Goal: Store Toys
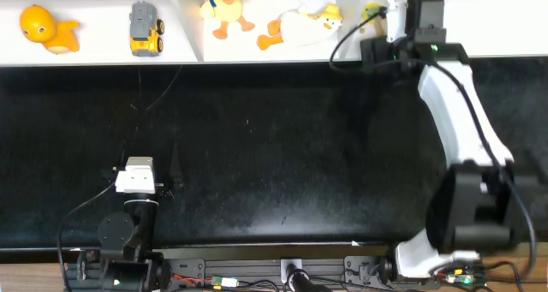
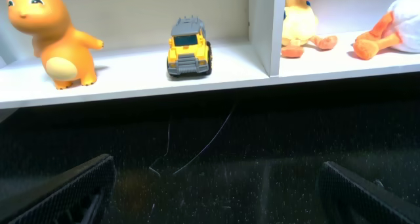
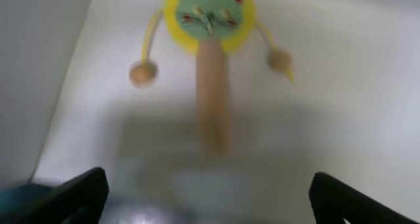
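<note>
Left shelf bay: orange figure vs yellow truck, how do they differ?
The orange figure is a rounded creature with a pale belly; the yellow truck is boxy, with a grey top and black wheels. The orange figure stands taller than the yellow truck. The figure is farther from the white divider, the truck nearer to it. Both stand upright on the same white shelf.

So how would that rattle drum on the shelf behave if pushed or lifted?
The rattle drum probably feels stiff and light: a wooden stick with a small round head. Its round handle may roll if nudged. The beads are on strings, so they'd likely swing when lifted.
</note>
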Controlling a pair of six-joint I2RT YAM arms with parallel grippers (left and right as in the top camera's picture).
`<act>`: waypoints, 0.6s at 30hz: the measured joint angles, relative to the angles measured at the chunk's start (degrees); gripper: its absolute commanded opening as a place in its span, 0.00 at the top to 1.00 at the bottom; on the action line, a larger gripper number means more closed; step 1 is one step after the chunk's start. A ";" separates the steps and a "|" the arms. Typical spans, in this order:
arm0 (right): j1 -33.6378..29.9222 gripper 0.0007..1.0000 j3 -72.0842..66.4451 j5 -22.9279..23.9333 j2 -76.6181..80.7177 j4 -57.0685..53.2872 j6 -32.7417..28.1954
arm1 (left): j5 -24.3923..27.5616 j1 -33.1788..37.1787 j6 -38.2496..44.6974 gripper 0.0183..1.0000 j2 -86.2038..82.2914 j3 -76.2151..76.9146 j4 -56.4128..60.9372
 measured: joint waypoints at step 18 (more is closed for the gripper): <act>-3.82 0.00 -27.45 6.40 -52.98 -26.93 0.07 | 0.00 0.00 0.02 0.00 0.00 0.00 0.00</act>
